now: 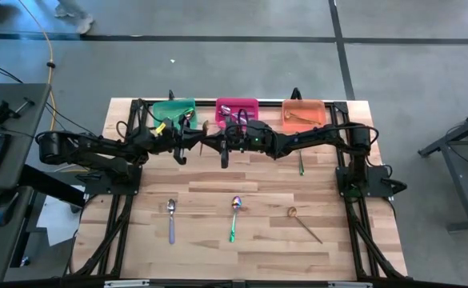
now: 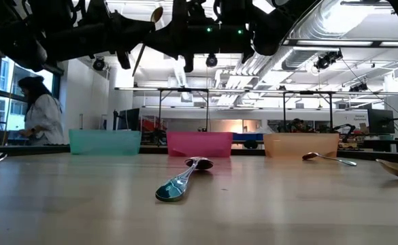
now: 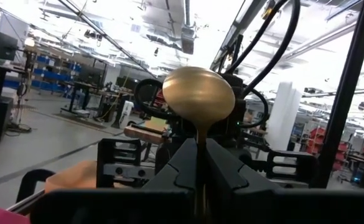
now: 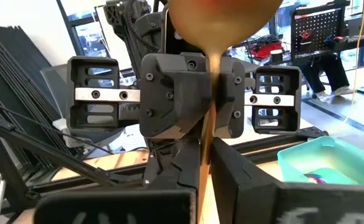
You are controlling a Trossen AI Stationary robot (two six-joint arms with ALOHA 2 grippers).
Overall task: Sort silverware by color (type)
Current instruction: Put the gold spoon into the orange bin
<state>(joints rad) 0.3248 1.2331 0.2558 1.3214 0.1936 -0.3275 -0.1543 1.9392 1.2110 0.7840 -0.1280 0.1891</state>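
Observation:
A gold-bronze spoon (image 2: 146, 37) stands bowl up, high above the table in front of the bins, and both grippers are shut on its handle. My left gripper (image 1: 195, 144) and my right gripper (image 1: 216, 146) face each other across it. Its bowl shows in the left wrist view (image 3: 198, 93) and in the right wrist view (image 4: 222, 15). On the table lie a lavender spoon (image 1: 170, 220), a green-iridescent spoon (image 1: 234, 218), a gold spoon (image 1: 304, 224) and another green spoon (image 1: 301, 164). My left gripper pinches the spoon's handle just under the bowl (image 3: 198, 134) between its two fingers. The fingers (image 4: 169, 93) come level from the table's left and lie across the handle. The spoon is lifted clear, bowl up and leaning toward the right arm. My right gripper pinches the same handle lower down (image 4: 205, 162) between its two fingers, coming level from the table's right, across the handle. Its own fingers hide the exact spot.
A teal bin (image 1: 174, 112), a pink bin (image 1: 237, 110) and an orange bin (image 1: 303, 114) stand in a row at the table's far edge, each with cutlery inside. A person (image 2: 39, 116) stands beyond the table's far left.

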